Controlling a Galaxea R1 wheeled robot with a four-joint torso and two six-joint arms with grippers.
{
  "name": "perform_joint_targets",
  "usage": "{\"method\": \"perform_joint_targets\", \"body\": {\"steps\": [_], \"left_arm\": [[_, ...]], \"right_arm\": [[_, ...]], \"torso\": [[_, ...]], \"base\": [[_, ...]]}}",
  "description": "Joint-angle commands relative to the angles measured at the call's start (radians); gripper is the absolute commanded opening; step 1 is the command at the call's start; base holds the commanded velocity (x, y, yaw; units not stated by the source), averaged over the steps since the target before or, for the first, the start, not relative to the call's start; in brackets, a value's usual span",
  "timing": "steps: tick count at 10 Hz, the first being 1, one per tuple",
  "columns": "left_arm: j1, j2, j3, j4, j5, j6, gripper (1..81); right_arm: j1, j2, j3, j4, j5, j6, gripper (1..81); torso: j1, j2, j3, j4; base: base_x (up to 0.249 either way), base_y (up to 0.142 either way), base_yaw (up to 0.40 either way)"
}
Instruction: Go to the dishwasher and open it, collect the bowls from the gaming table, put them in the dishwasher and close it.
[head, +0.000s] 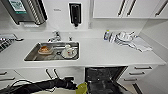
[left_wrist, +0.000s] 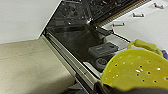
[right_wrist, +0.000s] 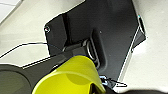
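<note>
Head view, left to right: the left arm (head: 37, 86) comes in along the lower left edge, carrying a yellow bowl (head: 81, 88) at bottom centre, just left of the open dishwasher (head: 105, 80) with its dark inside under the white counter (head: 100, 53). Above, the steel sink (head: 32, 56) holds dishes, left of centre. Left wrist view: the left gripper (left_wrist: 120, 88) grips a speckled yellow bowl (left_wrist: 137, 68) at lower right, above the dishwasher's lowered door. Right wrist view: the right gripper's jaws cannot be made out; a yellow bowl (right_wrist: 75, 75) sits low at centre.
</note>
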Motion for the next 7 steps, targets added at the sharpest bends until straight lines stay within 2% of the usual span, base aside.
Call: {"method": "perform_joint_targets", "body": {"steps": [1, 3, 4, 7], "left_arm": [[-0.177, 0.101, -0.086, -0.028, 0.059, -0.017, 1.0], [-0.204, 0.204, -0.158, -0.025, 0.108, -0.017, 1.0], [-0.207, 0.252, -0.179, -0.023, 0.108, -0.035, 1.0], [-0.233, 0.353, -0.221, -0.022, 0.113, -0.038, 1.0]], "right_arm": [[0.01, -0.028, 0.0, -0.003, -0.068, -0.001, 1.0], [0.012, -0.009, -0.023, -0.003, -0.069, -0.001, 1.0], [0.01, 0.003, -0.032, -0.003, -0.068, -0.001, 1.0], [0.012, 0.031, -0.049, -0.003, -0.069, -0.003, 1.0]], "torso": [[0.0, 0.0, 0.0, 0.0], [0.0, 0.0, 0.0, 0.0], [0.0, 0.0, 0.0, 0.0], [0.0, 0.0, 0.0, 0.0]], "base": [[0.0, 0.0, 0.0], [0.0, 0.0, 0.0], [0.0, 0.0, 0.0], [0.0, 0.0, 0.0]]}}
